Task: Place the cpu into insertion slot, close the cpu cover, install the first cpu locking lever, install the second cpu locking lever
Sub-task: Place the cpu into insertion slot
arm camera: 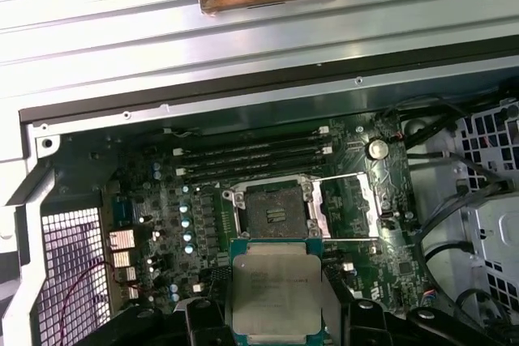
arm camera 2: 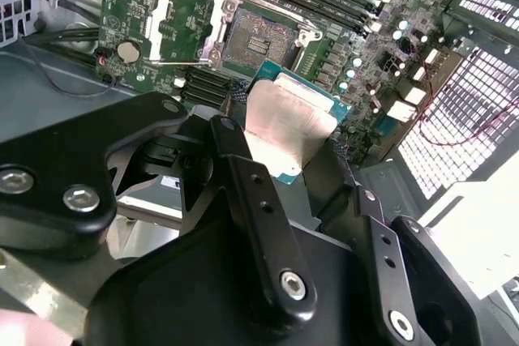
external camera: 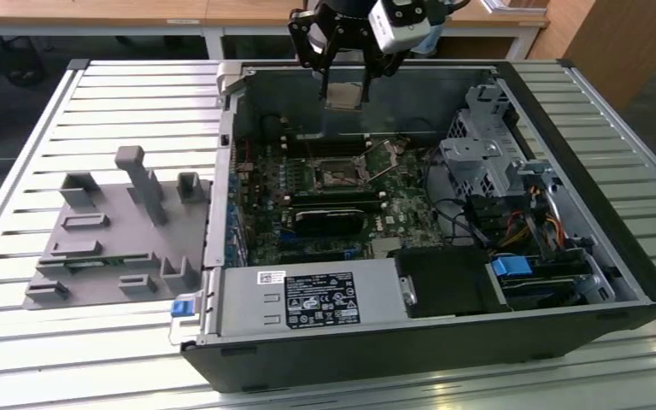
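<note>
Two black fingers (arm camera 2: 251, 192) of mine are clamped on the small flat square silver-grey cpu (arm camera 2: 288, 123), one on each opposite edge, my gripper (external camera: 345, 90) parted just enough to take the chip. The exterior view shows me holding it in the air over the far end of the open black computer case (external camera: 601, 282), clear of the green circuit board (external camera: 262, 205) below. Both wrist views add what that view leaves vague: the square dark-centred insertion slot (arm camera: 272, 210) lies bare, and the thin silver windowed cpu cover (arm camera: 345, 204) is swung open, lying beside the socket.
</note>
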